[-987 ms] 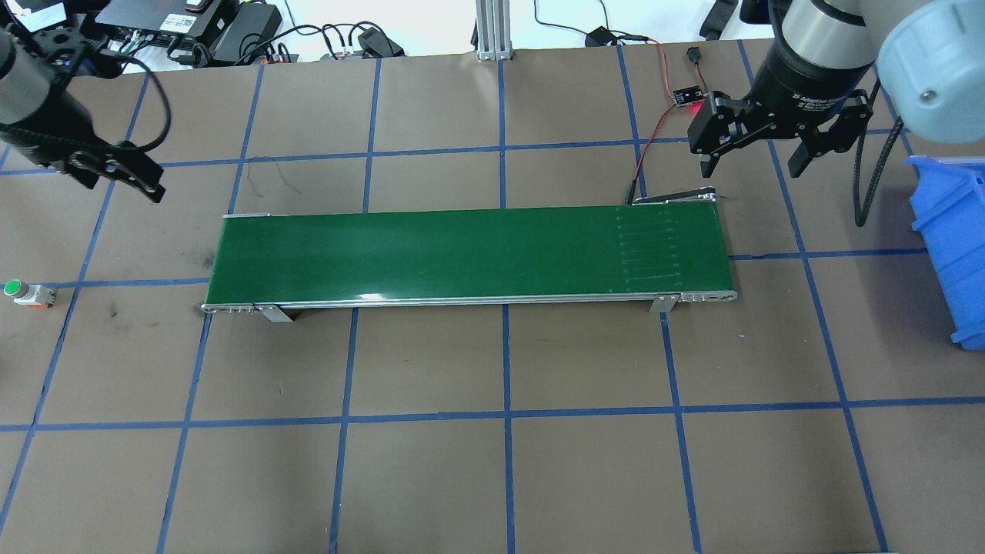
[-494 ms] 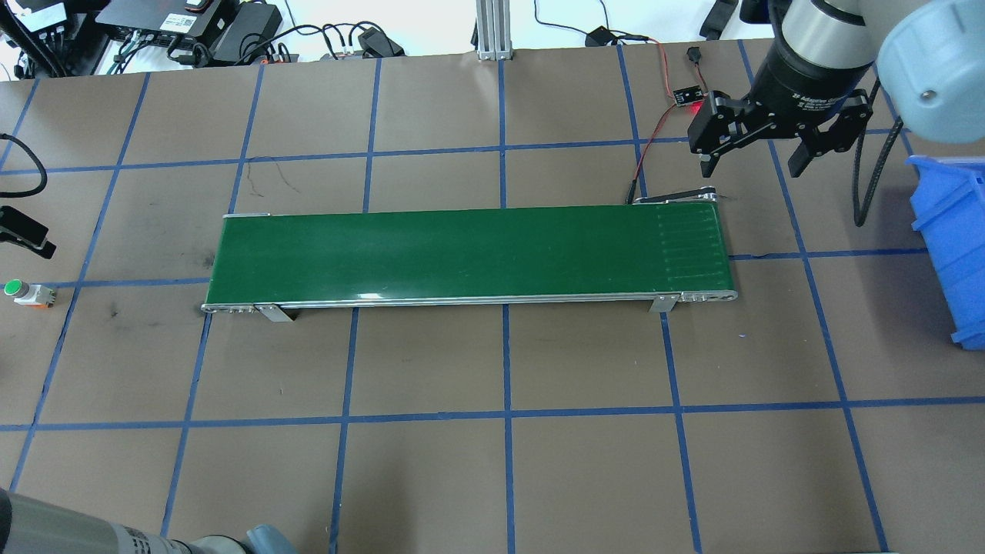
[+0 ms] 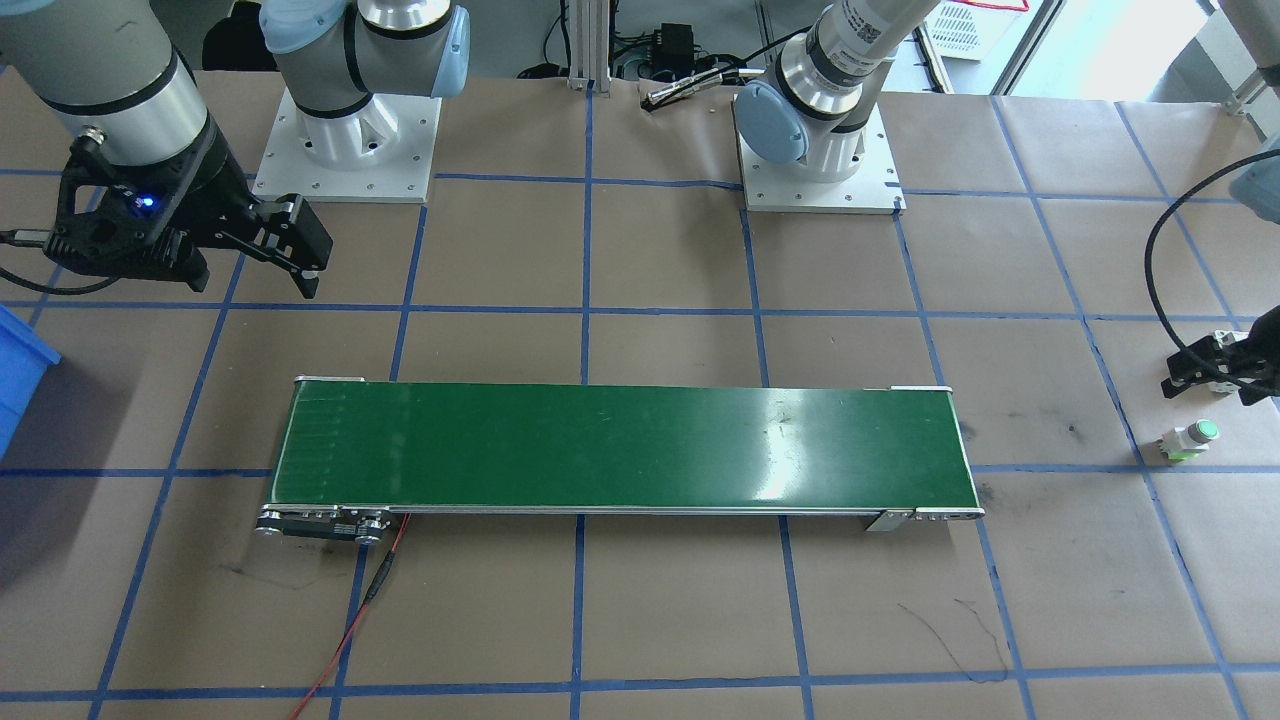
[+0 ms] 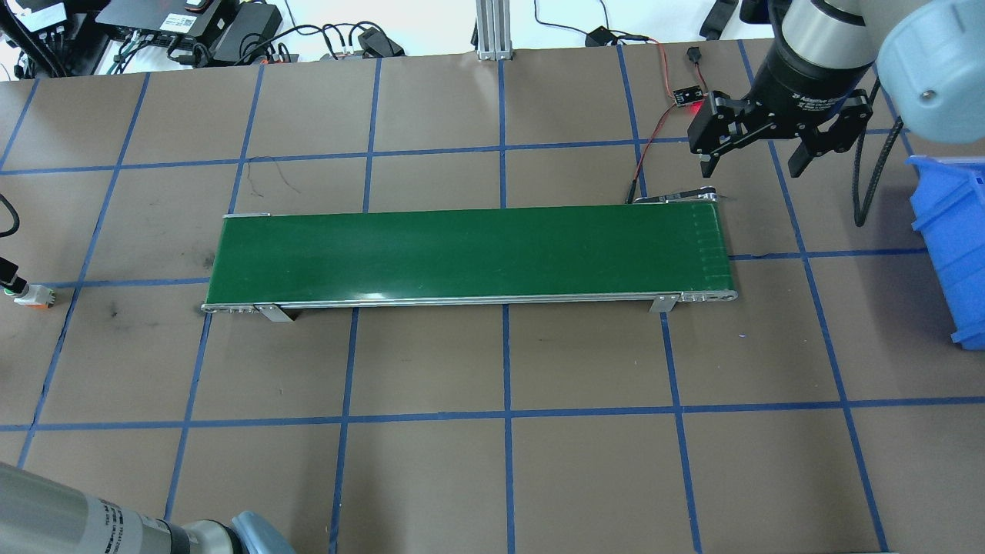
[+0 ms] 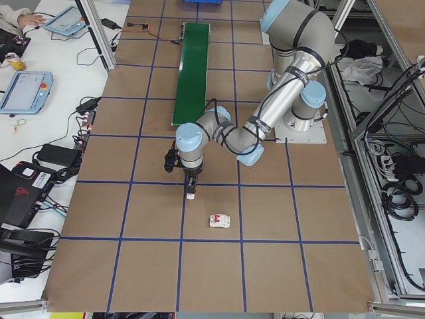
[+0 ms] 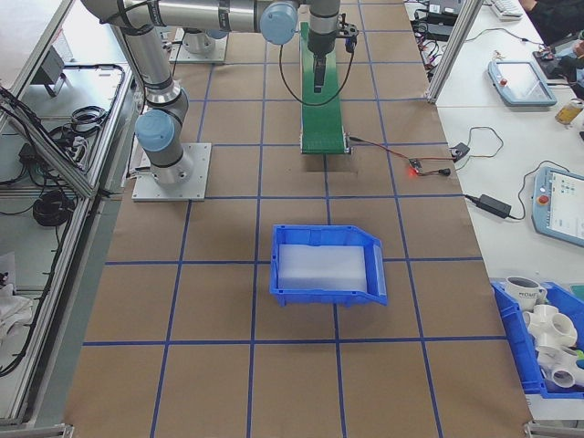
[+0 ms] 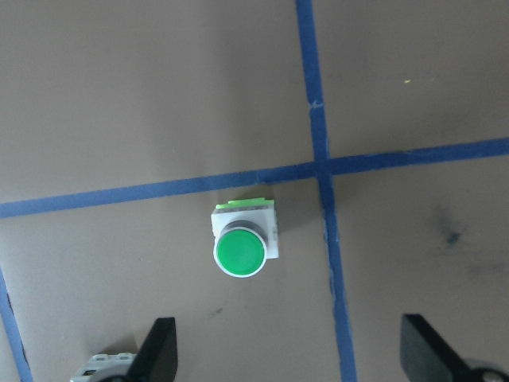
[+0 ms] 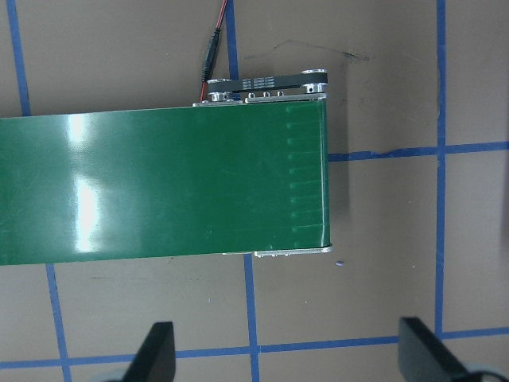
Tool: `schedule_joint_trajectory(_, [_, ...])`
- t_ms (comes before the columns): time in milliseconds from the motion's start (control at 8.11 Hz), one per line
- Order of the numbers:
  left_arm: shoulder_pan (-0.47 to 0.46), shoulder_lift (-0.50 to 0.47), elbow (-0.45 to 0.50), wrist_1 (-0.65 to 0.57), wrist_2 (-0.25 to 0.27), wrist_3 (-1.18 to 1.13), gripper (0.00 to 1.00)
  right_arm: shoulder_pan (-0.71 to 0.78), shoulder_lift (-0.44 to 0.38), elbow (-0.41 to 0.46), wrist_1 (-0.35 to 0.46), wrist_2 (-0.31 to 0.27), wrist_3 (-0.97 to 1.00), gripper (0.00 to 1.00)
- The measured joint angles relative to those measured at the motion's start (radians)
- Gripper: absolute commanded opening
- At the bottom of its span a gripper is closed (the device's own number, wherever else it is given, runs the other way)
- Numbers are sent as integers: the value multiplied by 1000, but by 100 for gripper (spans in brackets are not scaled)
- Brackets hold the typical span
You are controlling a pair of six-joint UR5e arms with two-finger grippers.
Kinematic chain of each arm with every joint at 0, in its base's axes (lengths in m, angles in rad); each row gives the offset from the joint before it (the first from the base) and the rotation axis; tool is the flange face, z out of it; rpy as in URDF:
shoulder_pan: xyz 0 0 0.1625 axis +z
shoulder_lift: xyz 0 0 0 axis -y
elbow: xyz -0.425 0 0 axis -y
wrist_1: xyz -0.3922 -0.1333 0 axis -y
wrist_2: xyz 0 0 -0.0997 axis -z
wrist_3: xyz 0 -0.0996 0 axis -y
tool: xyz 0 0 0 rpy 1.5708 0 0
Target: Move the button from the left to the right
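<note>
The bench (image 4: pixel 431 477) is covered in flat brown paper, marked into squares by blue tape lines. One long green belt (image 4: pixel 469 254) lies in the middle, smooth and shiny, with thin metal rails along its sides.

There is one button (image 7: pixel 242 243). It has a round, bright green cap with a silver ring, set on a blocky white body with a light green bottom edge. It lies well apart from the belt, past the belt's end on the robot's left, just beside a crossing of two tape lines. In the front-facing view it (image 3: pixel 1190 440) lies alone on the paper.

The left gripper (image 7: pixel 290 358) hangs right above the button, its jaws spread wide and holding nothing. The right gripper (image 4: pixel 758 150) hangs near the belt's other end, its black jaws also wide apart and empty.

One blue plastic bin (image 6: pixel 327 265) sits past that same end. One small white box with red on it (image 5: pixel 220 220) lies near the button.
</note>
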Motion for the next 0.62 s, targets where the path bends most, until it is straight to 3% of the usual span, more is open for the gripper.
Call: schedule_joint_trajectory(617, [30,-131,2,98,-6,-35,100,0,0,0,0,0,0,100])
